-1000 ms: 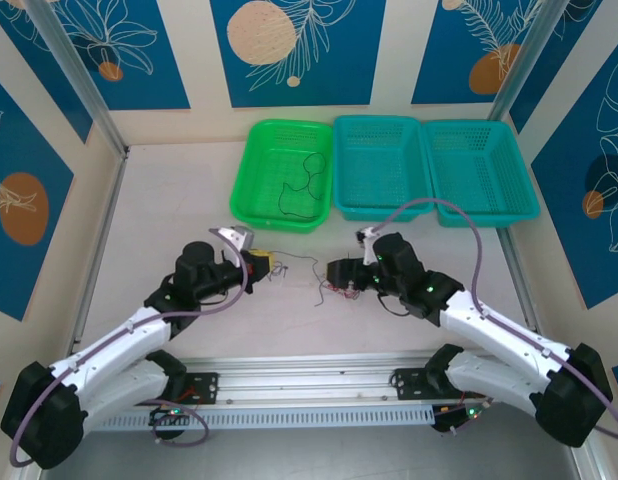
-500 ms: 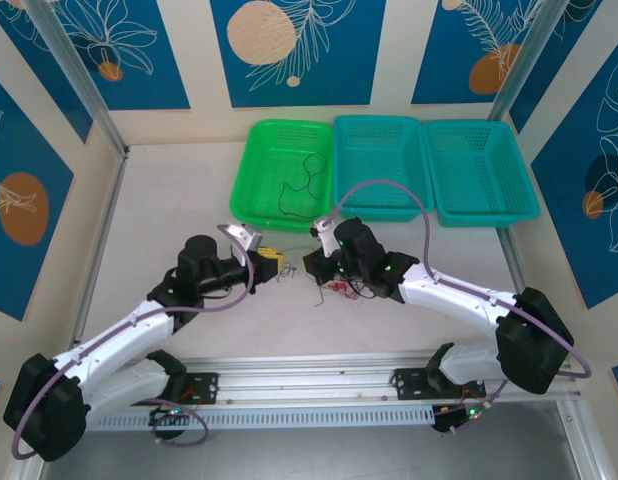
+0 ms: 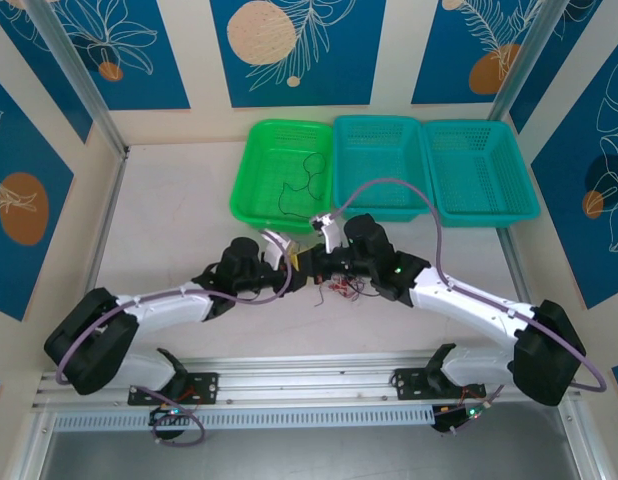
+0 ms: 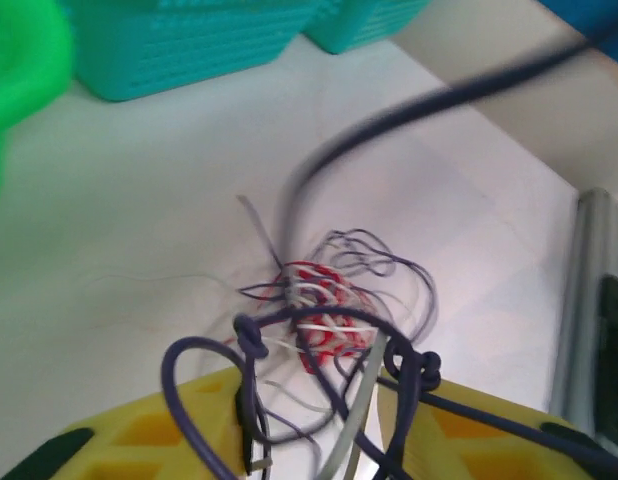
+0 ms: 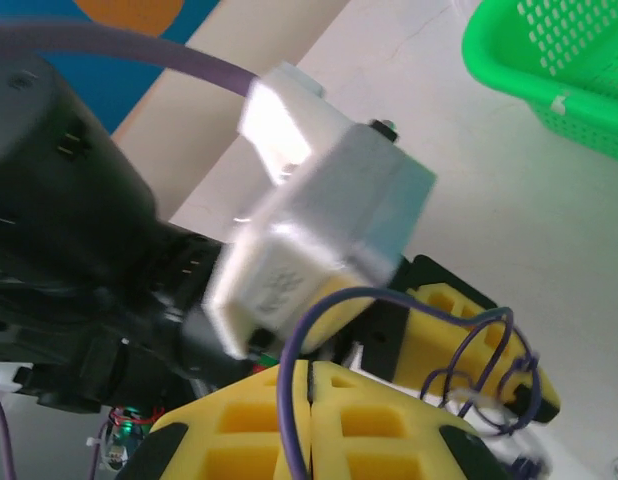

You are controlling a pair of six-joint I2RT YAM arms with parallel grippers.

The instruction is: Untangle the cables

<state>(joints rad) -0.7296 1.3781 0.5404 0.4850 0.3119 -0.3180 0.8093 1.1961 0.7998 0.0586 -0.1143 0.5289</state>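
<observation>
The cables lie as a small tangle (image 3: 341, 288) of red, white and dark hair-thin strands on the table just right of both grippers. In the left wrist view the tangle (image 4: 324, 320) sits just past my left gripper (image 4: 314, 400). That gripper's yellow fingers (image 4: 159, 440) stand apart, and dark and grey strands loop through the gap. My left gripper (image 3: 289, 262) sits lower than my right gripper (image 3: 314, 266). In its own view my right gripper (image 5: 311, 372) is shut on a dark cable (image 5: 289, 400) that runs into the seam between its pads.
A green basket (image 3: 244, 185) at the back holds a loose black cable (image 3: 301, 190). Two teal baskets (image 3: 377, 121) (image 3: 479, 125) (image 3: 389, 185) stand to its right. Mauve arm cables arch over the right arm. A metal rail (image 3: 309, 385) runs along the near edge.
My left arm has swung right to below the right gripper, and its jaws have come apart. My right gripper moved left and went from open to shut on a strand.
</observation>
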